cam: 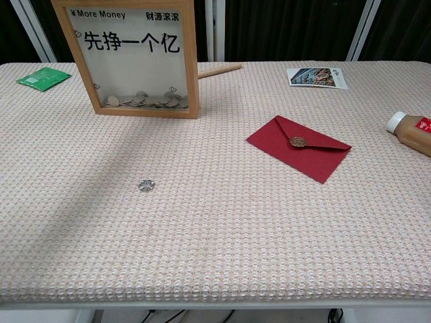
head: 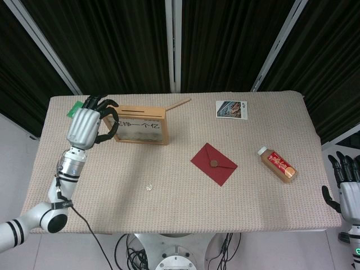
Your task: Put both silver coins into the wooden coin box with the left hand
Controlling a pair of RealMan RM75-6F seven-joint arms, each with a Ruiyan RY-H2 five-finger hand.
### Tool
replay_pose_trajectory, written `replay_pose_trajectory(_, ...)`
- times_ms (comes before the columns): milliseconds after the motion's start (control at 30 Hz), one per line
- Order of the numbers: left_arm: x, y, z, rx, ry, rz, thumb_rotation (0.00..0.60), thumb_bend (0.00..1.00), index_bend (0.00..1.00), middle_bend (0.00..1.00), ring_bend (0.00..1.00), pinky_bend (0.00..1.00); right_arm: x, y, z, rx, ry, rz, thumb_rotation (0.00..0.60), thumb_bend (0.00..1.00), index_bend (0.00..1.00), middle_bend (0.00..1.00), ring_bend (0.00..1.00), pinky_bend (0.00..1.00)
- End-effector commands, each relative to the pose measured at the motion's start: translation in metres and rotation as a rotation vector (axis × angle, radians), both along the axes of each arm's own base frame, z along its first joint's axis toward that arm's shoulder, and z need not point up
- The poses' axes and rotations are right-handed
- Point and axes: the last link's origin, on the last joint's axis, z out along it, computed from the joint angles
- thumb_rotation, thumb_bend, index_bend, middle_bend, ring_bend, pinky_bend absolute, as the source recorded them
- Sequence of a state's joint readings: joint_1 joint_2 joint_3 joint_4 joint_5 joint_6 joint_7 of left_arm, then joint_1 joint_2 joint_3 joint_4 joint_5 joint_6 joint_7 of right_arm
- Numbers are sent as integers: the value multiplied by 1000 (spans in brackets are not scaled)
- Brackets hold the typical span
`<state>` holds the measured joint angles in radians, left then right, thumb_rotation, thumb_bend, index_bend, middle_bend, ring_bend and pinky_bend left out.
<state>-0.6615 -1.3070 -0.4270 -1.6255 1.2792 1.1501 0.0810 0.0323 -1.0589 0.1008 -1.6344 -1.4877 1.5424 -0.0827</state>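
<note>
Head view: we see one small round silver coin (head: pixel 149 187) lying on the beige woven desk (head: pixel 180 214). Right robot hand (head: pixel 347 185) sits off the desk edge, fingers apart. Left robot hand (head: pixel 90 121) curled over the wooden-framed coin box (head: pixel 140 124); we cannot tell if it holds anything.

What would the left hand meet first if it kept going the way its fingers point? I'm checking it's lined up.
Probably the wooden coin box: the left hand, fingers curled, hangs by its left end. Height is unclear, so it might pass over the top.
</note>
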Motion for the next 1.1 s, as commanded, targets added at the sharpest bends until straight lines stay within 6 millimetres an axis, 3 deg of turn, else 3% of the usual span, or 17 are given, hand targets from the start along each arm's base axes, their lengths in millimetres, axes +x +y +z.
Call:
replay_pose_trajectory(33,13,21,-6,-14,-23,12,600,483,634,314,134,164,1,-1,0,0,4,-1,600,339,0,0,0,0)
replay_pose_trajectory(233,23,45,-19,-33,-30,30,600,483,638,316,134,163,1,-5,-2,6,8,-5,600,338,0,0,0,0)
replay_pose_trajectory(567,17,65,-36,-75,-8,98,600,483,639,317,134,162,-2,-6,-6,17,8,-7,600,339,0,0,0,0)
replay_pose_trajectory(1100,6,66,-44,-95,22,140,600,483,639,317,134,159,-7,-3,-5,15,5,-17,600,339,0,0,0,0)
